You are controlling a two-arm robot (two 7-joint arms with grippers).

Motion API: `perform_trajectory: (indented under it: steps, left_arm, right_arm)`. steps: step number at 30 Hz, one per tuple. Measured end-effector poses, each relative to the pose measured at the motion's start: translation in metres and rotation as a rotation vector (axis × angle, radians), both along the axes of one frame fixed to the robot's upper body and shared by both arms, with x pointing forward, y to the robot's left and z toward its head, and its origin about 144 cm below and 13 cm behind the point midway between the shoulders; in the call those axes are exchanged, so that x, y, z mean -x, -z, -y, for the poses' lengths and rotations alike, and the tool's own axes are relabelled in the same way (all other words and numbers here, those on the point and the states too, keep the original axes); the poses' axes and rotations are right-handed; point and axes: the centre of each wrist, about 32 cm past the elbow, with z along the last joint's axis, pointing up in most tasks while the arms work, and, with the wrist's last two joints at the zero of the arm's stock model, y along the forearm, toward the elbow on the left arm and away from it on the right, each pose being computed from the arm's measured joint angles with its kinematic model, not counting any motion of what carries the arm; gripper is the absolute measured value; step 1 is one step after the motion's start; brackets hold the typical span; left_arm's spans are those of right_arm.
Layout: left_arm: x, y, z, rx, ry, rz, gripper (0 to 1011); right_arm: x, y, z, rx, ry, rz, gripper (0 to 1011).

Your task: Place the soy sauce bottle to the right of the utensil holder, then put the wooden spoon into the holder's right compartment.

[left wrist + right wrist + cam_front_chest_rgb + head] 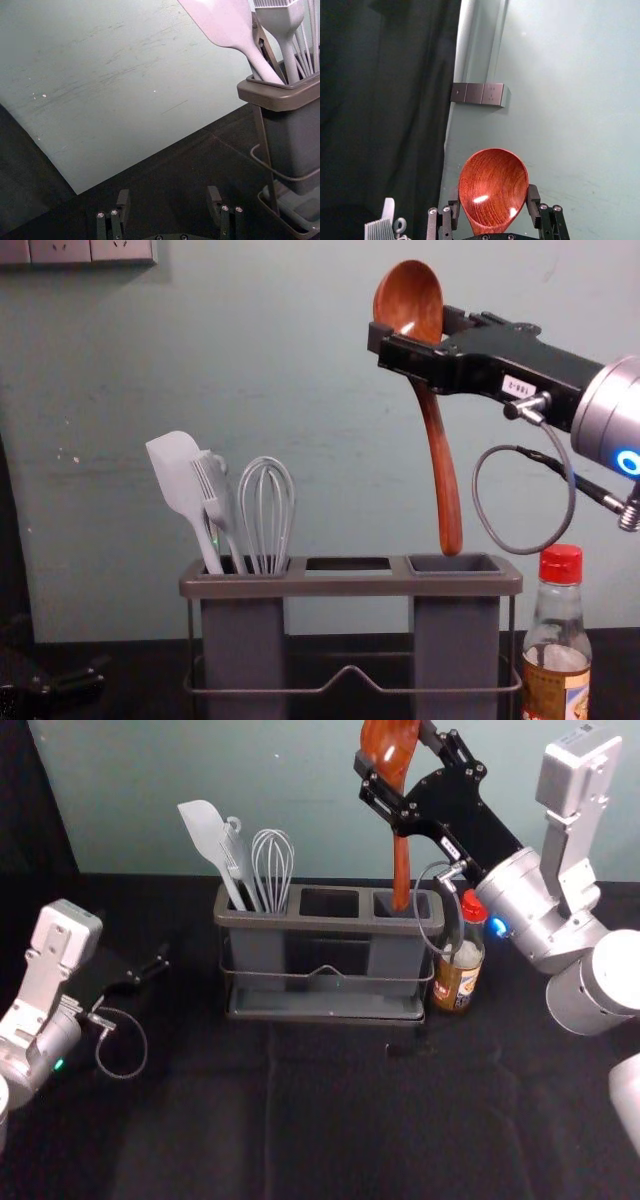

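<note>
A pale wall (250,780) rises behind the dark desk (200,1140), with a black curtain (40,800) toward the left. The holder (300,922) stands on the desk, its left compartment carrying a spatula (180,475), brush (212,492) and whisk (266,515). The right tool (397,760), above the holder, grips the spoon (410,305) by its bowl; the handle hangs down over the right compartment, though whether its tip has entered I cannot tell. The left tool (156,968), parked left of the holder, is spread wide. Upright just beside the holder's right end is the bottle (458,990), red-capped, with a cable (572,490) from the right arm looping close above. Sockets (90,250) sit on the wall. The bottle's yellow, blue and white label (555,695) and the arm's white tag (519,387) bear print too small to read surely.
</note>
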Motion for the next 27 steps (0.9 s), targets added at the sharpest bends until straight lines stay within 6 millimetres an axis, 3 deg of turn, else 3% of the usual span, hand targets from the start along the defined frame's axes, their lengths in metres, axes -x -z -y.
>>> perform_trajectory:
  steps: [27]
  left_arm:
    - [0.0, 0.0, 0.0, 0.0, 0.0, 0.0, 1005]
  right_arm:
    - [-0.017, 0.013, 0.001, 0.039, 0.019, -0.015, 815]
